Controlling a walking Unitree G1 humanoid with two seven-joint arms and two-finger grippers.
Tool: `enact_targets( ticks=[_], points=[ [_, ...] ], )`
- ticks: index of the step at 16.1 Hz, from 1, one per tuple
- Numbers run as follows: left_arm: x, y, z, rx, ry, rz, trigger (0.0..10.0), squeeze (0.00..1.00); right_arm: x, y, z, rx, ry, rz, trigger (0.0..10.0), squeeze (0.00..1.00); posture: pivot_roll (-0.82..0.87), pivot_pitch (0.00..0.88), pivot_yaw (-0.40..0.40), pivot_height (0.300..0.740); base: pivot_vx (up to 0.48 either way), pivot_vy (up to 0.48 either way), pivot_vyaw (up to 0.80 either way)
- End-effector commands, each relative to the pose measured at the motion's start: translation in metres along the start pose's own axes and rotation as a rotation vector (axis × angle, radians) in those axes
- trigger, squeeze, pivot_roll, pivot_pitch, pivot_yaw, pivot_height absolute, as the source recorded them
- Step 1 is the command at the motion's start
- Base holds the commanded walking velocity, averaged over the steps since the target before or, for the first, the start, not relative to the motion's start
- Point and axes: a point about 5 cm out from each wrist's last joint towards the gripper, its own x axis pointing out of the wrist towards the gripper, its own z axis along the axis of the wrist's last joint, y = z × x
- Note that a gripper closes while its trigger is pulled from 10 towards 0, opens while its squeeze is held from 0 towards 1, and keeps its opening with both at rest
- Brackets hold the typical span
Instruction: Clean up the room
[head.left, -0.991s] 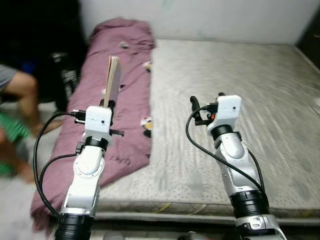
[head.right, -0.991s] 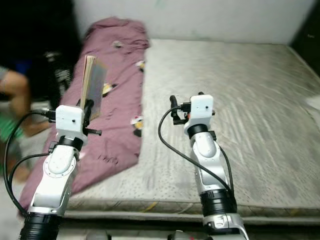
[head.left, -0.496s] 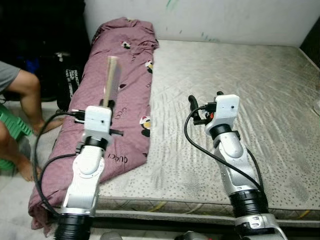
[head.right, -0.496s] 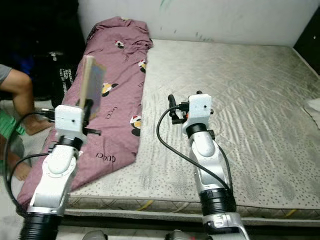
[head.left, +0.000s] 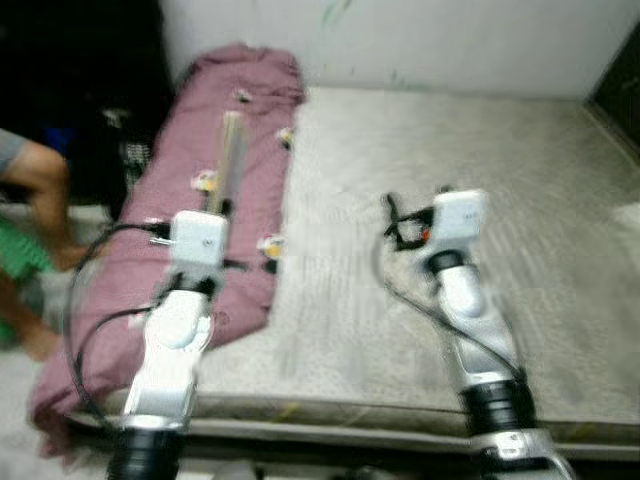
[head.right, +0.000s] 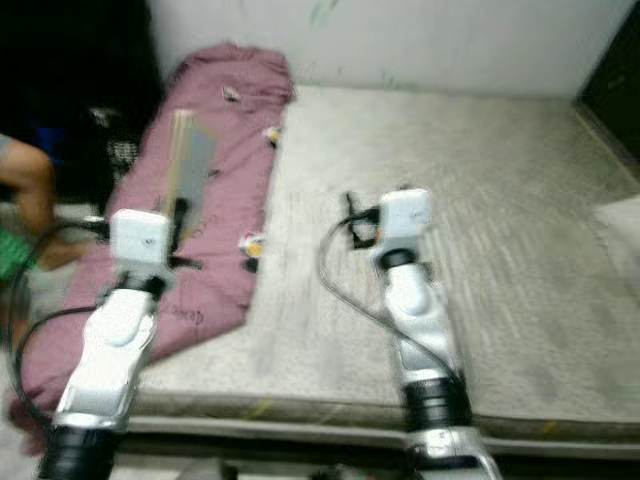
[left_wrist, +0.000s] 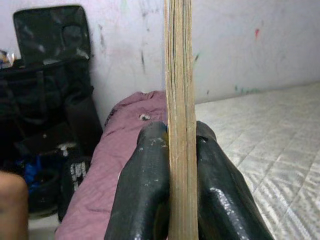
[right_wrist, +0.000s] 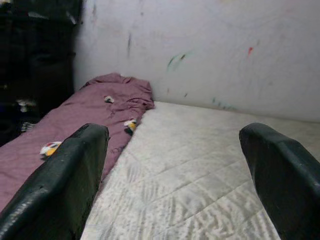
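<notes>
Thin book (left_wrist: 180, 100) clamped edge-on between the two black fingers (left_wrist: 145, 190) of the left gripper (left_wrist: 180, 150), held upright in the air over the purple blanket (head.left: 205, 190), page edges toward the wrist camera, lower end hidden behind the fingers and upper end cut off by the frame. Cover and title not readable; head views blurred, so small printed figures on the blanket hard to make out. Right gripper (right_wrist: 185, 175) raised over the bare mattress (head.left: 480, 170), fingers spread wide apart with nothing between them. Blanket lying lengthwise along the left side of the mattress, bunched near the wall (right_wrist: 210, 45) and hanging over the left and front edges. Rest of the mattress open, running right toward a dark edge at the frame border; a pale item (head.right: 622, 215) at the far right cut off. Left of the bed, black bags (left_wrist: 50, 75) stacked against the wall, with a person's bare leg (head.left: 45, 195) and something green (head.left: 18, 260) just beside them, partly out of frame
</notes>
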Motion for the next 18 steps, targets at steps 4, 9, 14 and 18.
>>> enact_targets(
  ticks=[4,9,14,18],
  points=[
    [0.0037,-0.0028,0.01,-0.017,-0.049,0.001,10.0,0.0,0.0,-0.0088,0.0011,-0.013,-0.001,-0.022,10.0,0.0,0.05,0.0,-0.014,0.74,0.0,-0.306,0.0],
    [0.0028,-0.0034,0.0094,-0.011,-0.05,0.006,10.0,0.0,-0.0008,-0.0094,0.0004,-0.016,0.002,-0.022,10.0,0.0,0.05,0.0,-0.016,0.74,0.0,-0.111,0.0],
    [0.0021,-0.0015,0.0089,-0.036,-0.06,0.023,10.0,0.0,-0.001,-0.0102,0.0009,0.0,-0.002,-0.033,10.0,0.0,0.05,0.0,-0.018,0.74,0.0,0.0,0.0],
    [0.0,0.0002,0.0088,-0.036,-0.068,0.039,10.0,0.0,-0.0012,-0.0123,0.0026,-0.045,-0.012,-0.038,10.0,0.0,0.05,0.0,-0.019,0.74,0.0,0.0,0.35]
  ],
)
